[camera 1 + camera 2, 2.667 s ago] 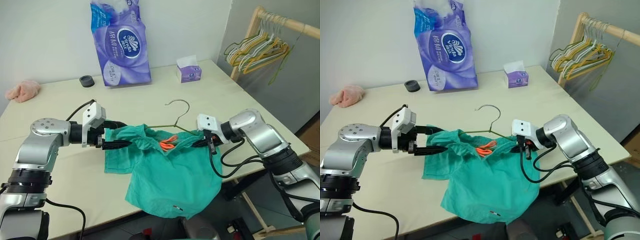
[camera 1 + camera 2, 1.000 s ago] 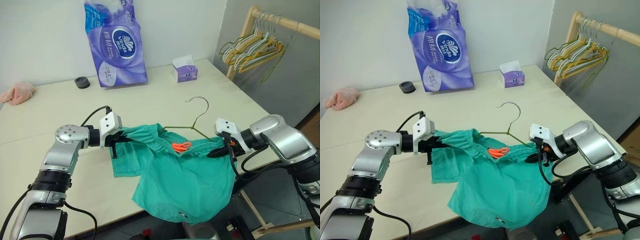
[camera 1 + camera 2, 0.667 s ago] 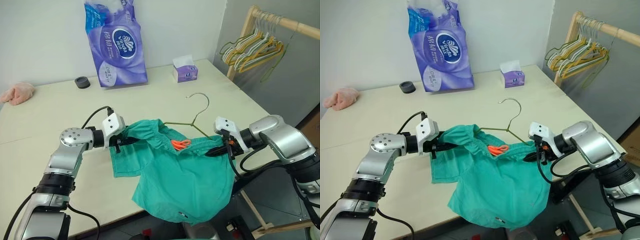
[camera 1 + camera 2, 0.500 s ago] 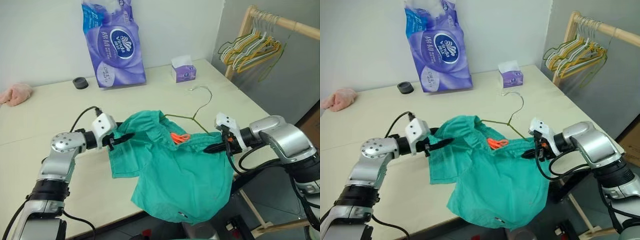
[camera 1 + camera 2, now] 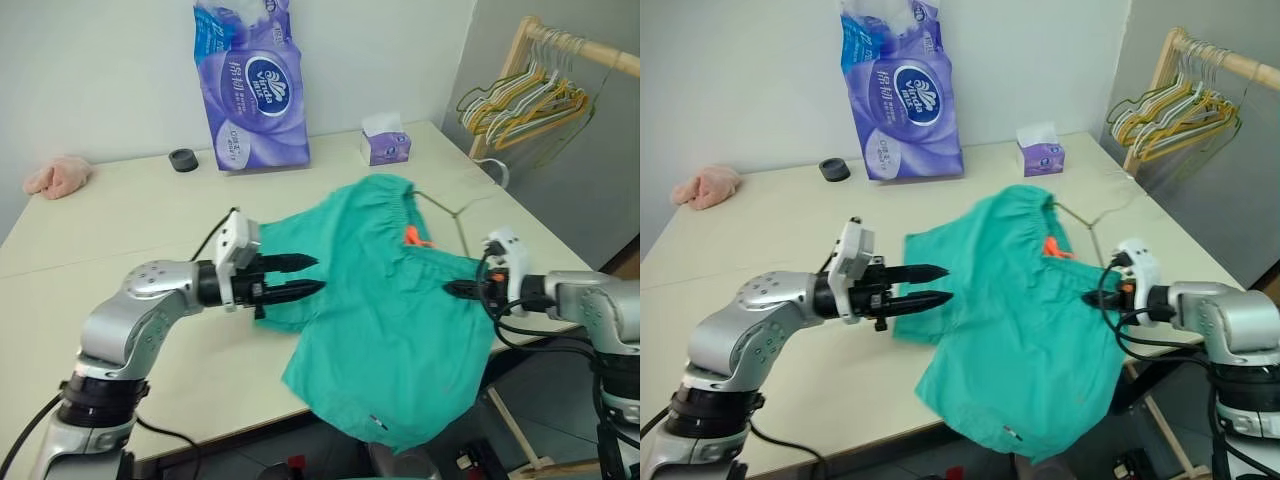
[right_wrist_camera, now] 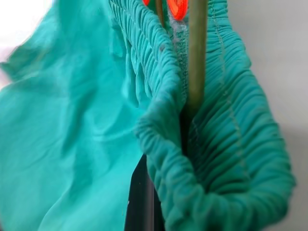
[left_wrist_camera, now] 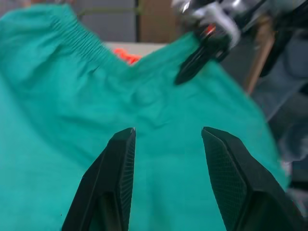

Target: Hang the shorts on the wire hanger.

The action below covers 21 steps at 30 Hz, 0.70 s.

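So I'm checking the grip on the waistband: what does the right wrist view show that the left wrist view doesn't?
Right wrist view alone: the part of the wire hanger, a green rod, that runs inside the gathered waistband.

Left wrist view alone: the left gripper with its fingers apart, empty, pointing at the cloth, and across from it the right gripper, shut on the fabric's edge.

Both: the shorts, the orange drawstring and some of the hanger.
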Tool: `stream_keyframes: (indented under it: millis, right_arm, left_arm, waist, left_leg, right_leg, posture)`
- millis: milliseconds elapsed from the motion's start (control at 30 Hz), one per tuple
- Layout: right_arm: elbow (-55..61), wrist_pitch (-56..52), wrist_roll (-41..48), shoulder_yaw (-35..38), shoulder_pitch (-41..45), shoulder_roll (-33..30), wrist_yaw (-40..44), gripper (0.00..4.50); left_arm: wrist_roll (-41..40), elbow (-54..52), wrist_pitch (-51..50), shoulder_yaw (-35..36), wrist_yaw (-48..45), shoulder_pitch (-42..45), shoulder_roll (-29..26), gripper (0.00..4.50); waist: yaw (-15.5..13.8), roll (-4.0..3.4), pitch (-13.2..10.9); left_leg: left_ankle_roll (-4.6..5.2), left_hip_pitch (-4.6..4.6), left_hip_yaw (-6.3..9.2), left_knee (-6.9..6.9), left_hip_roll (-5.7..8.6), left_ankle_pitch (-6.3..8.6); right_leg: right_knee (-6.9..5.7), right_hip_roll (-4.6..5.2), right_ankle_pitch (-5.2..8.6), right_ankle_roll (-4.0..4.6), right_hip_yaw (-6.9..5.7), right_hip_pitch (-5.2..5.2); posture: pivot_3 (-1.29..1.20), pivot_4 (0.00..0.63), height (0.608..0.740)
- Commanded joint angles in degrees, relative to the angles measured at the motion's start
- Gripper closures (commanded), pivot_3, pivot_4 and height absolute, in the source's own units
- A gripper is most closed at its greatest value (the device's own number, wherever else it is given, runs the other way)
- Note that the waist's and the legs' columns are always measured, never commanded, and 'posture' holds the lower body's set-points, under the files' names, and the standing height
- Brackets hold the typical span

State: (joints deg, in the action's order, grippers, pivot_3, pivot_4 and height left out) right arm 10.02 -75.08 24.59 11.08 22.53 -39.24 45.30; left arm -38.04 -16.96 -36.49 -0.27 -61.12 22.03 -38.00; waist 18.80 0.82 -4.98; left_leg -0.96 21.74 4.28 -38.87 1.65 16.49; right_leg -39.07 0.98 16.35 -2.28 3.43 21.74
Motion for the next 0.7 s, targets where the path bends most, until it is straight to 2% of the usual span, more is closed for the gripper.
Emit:
stream_keyframes:
  millis: [33,167,400,467,700]
  right_arm:
    - [1.8,0.6,-0.7,7.9,-2.8,-2.3,-4.5,4.50]
    - [1.9,1.8,-1.5,13.0,-8.0,-5.7,-6.8,4.50]
    - [-3.5,0.7,-4.9,22.6,-16.5,-15.7,-10.0,4.50]
    - [-4.8,0.8,-5.5,24.5,-17.5,-17.3,-10.9,4.50]
    - [-9.5,5.1,-8.0,27.7,-18.2,-21.0,-12.7,4.50]
  left_arm:
    - [-2.0,0.0,-2.6,-1.9,1.3,4.9,3.0,2.21]
    - [-0.7,3.1,-2.5,-4.5,2.1,10.5,7.5,2.21]
    - [7.2,6.2,3.2,-11.5,5.5,18.8,16.1,2.21]
    - [8.8,7.2,3.9,-13.2,5.4,20.4,17.5,2.21]
    - [12.4,13.1,5.1,-15.5,6.5,26.3,22.9,2.21]
  waist:
    - [0.4,-0.17,-0.1]
    - [0.9,-0.40,-0.2]
    - [2.7,-0.62,-0.6]
    - [3.8,-0.57,-0.8]
    - [8.0,-0.35,-1.5]
  left_leg:
    - [0.02,0.00,-0.01,0.01,0.00,0.01]
    - [0.08,-0.01,-0.09,0.00,0.03,0.04]
    - [0.47,-0.10,-0.35,0.02,0.10,0.27]
    - [0.51,-0.18,-0.52,0.03,0.10,0.30]
    - [0.84,-0.34,-1.02,0.08,0.06,0.57]
  right_leg:
    - [0.00,-0.02,0.00,-0.01,0.02,0.00]
    - [0.03,-0.08,0.04,-0.06,0.10,-0.03]
    - [0.14,-0.33,0.21,-0.33,0.38,-0.36]
    - [0.17,-0.37,0.41,-0.66,0.55,-0.39]
    - [0.32,-0.39,0.58,-0.94,0.76,-0.49]
  posture:
    - [-0.46,0.092,0.740]
    - [-0.49,0.100,0.740]
    - [-0.56,0.130,0.740]
    - [-0.57,0.133,0.740]
    - [-0.59,0.147,0.740]
